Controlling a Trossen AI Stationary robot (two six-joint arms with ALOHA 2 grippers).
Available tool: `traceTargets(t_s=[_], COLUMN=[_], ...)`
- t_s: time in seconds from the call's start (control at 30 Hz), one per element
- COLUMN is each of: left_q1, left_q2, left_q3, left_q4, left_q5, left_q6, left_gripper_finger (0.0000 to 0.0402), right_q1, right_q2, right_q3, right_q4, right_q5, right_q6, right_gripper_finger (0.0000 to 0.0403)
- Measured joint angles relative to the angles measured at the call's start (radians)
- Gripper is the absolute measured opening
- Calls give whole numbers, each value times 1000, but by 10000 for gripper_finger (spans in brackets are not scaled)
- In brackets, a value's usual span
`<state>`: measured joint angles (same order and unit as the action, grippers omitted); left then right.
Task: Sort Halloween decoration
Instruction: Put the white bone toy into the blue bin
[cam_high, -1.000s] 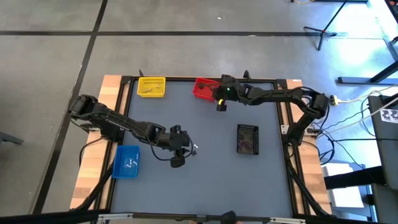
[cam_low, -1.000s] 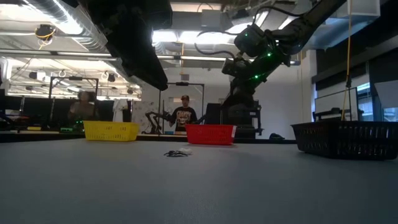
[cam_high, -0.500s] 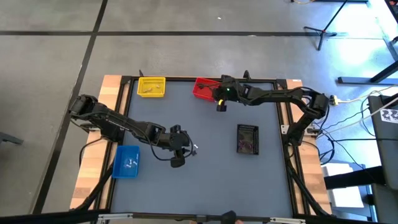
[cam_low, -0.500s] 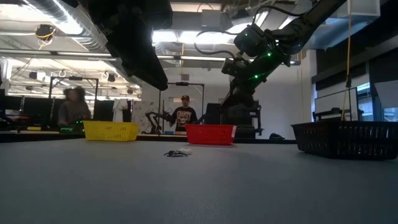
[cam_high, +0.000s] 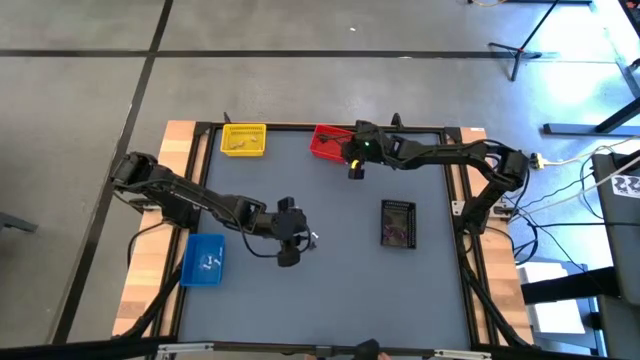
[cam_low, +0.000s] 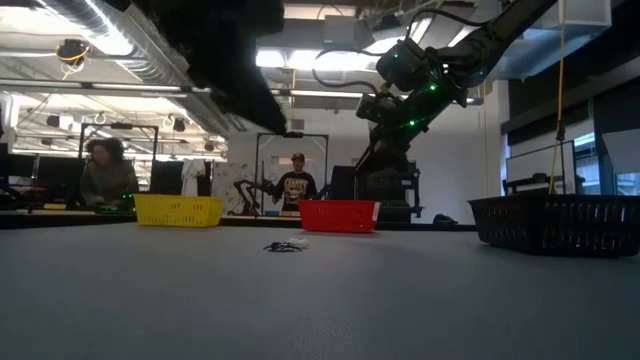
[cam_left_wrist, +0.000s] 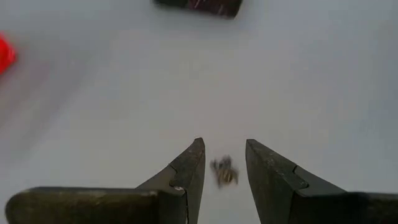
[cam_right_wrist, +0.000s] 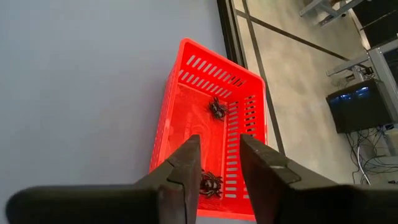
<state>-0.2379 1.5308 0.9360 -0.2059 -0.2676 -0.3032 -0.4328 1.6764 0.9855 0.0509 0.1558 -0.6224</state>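
Left hand (cam_left_wrist: 222, 163): over the middle of the grey bench (cam_high: 330, 290), pointing down; fingers (cam_left_wrist: 189, 167) parted by a narrow gap, nothing held between them.
Trinket under left hand: small dark trinket (cam_left_wrist: 223, 172) lying on the bench, seen right through the gap between the fingers; same piece visible in the low view as a small dark clump (cam_low: 285, 246) on the surface, in front of the red bin (cam_low: 339, 215).
Right hand (cam_right_wrist: 219, 163): above the red bin at the far edge of the bench, fingers parted a little, empty.
Red bin contents: two dark spider-like trinkets inside, one (cam_right_wrist: 217, 109) toward the middle, one (cam_right_wrist: 210, 184) close below the fingertips.
Yellow bin (cam_high: 244, 139): far edge of the bench, just left of the red bin from above; a few small pale pieces inside, kind hard to tell.
Blue bin (cam_high: 205, 259): near the left edge of the bench, beside the left arm; small pale pieces inside.
Black bin (cam_high: 398, 222): right half of the bench, well apart from both hands; small purple pieces inside.
Room beyond: one person (cam_low: 296, 186) standing behind the red bin in the low view, another person (cam_low: 103, 172) at the left behind the yellow bin.
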Motion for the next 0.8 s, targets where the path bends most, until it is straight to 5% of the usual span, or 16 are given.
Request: traceTargets(t_s=[0.4, 0.8], left_q1=[48, 137], left_q2=[62, 224], left_q3=[0, 0], left_q4=[160, 214], left_q5=[7, 186], left_q6=[131, 134], left_gripper_finger=[108, 108], right_q1=[0, 0], right_q2=[0, 0], right_q3=[0, 0], right_q4=[-1, -4], right_q5=[-4, -27], right_q6=[0, 0], right_gripper_finger=[111, 111])
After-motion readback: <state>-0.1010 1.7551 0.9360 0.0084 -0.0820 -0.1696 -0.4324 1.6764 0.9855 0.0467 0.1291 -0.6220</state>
